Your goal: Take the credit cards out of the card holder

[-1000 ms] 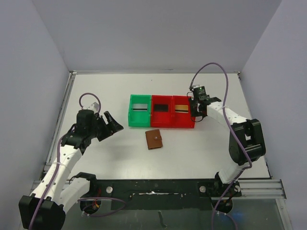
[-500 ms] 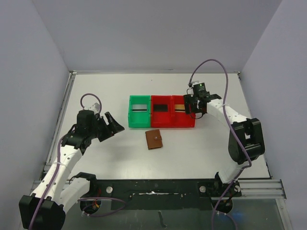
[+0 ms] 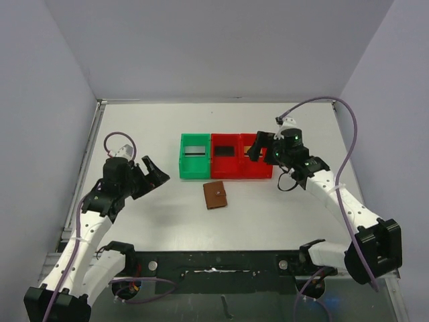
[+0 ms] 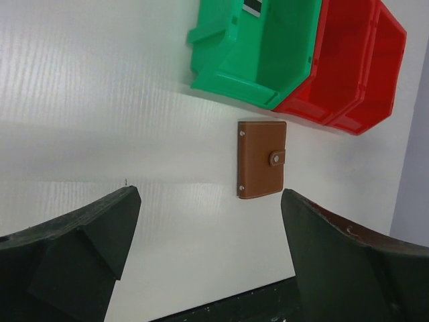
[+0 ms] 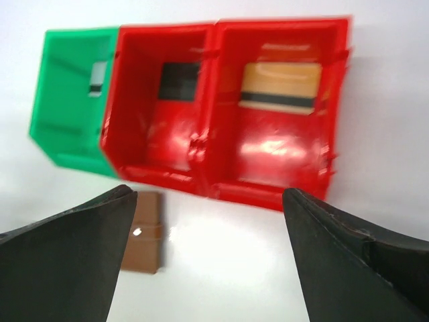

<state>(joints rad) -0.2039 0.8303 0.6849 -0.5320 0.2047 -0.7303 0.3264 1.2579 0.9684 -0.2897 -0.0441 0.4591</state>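
Jaws of the left gripper (image 4: 209,198) are shown spread wide and empty, held off the counter (image 4: 80,100) well to the left of the card holder (image 4: 262,159). Jaws of the right gripper (image 5: 209,194) are likewise parted with nothing between them, raised over the row of bins.

The card holder lies flat on the counter just in front of the bins, apart from them, folded shut with its snap tab (image 4: 275,158) across the edge.

Three credit cards are seen outside it, one to a bin:
- a grey card (image 5: 98,79) in the green bin (image 5: 67,141)
- a dark card (image 5: 179,80) in the middle red bin (image 5: 161,147)
- a tan card (image 5: 280,86) with a dark stripe in the right red bin (image 5: 281,154)

The removal step is judged to be largely done. Whether any card is left inside the shut holder cannot be told. If one is left, the next move calls for the holder to be pinned by one gripper while the tab is unsnapped and the flap lifted by the other.

No brand, label or legible writing is made out on the cards, the holder or the bins.
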